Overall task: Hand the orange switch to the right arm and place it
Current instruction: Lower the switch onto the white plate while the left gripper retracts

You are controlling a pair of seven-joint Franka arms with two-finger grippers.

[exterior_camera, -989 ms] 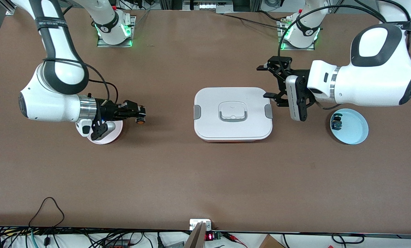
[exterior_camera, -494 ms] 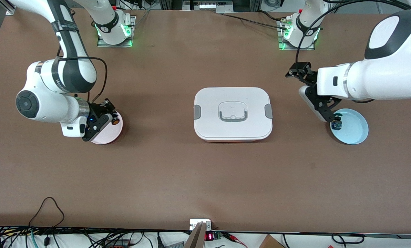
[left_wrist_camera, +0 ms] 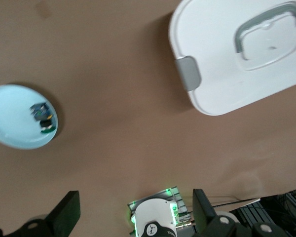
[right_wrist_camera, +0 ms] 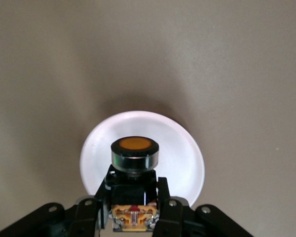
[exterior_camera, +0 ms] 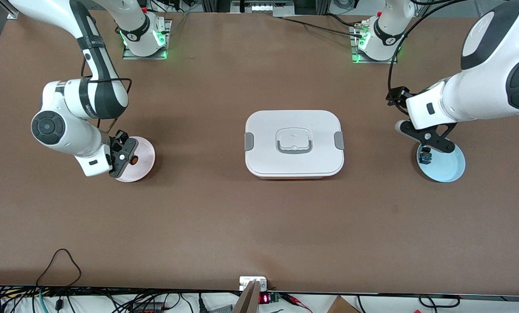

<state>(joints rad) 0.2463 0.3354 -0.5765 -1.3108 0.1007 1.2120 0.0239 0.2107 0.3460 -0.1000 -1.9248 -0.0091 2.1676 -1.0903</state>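
My right gripper is shut on the orange switch and holds it a little above the pale pink plate at the right arm's end of the table. In the right wrist view the orange switch stands orange cap outward between the jaws of the right gripper, with the plate below it. My left gripper hangs open and empty over the edge of the light blue plate. In the left wrist view the left gripper has its fingers wide apart.
A white lidded box with a grey handle sits mid-table, also in the left wrist view. A small black switch with blue-green parts lies on the light blue plate. Cables run along the table's near edge.
The right arm swung the orange switch back from the box side and turned it down over the pink plate. The left arm drew away from the box to over the blue plate.
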